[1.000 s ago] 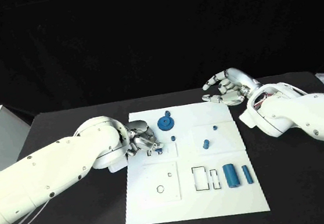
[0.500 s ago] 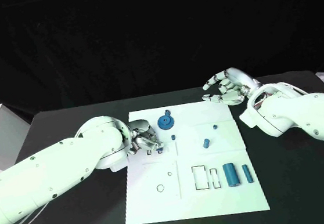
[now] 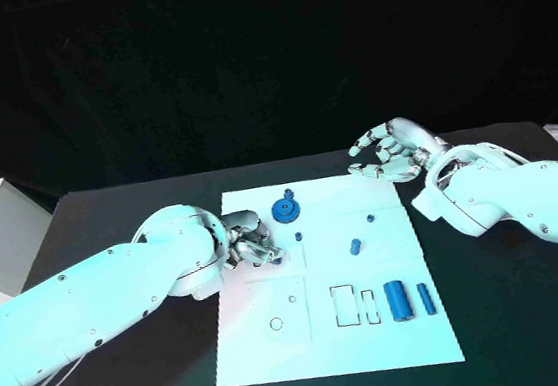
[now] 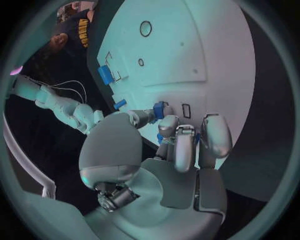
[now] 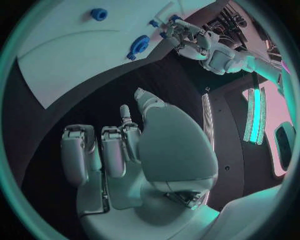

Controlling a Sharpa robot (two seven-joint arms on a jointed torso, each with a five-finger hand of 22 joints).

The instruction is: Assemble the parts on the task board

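The left hand is apparently pinching a small blue part over the task board's far-left slot, while the right hand, loosely curled and holding nothing, is hovering well apart.

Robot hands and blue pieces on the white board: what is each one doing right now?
Left hand: over the board, pinching a small blue part.
Right hand: off the board's far corner, holding nothing, fingers partly curled and apart.
Blue gear: on the board, untouched.
Two blue cylinders: lying side by side, untouched.
Task board: flat on the table.
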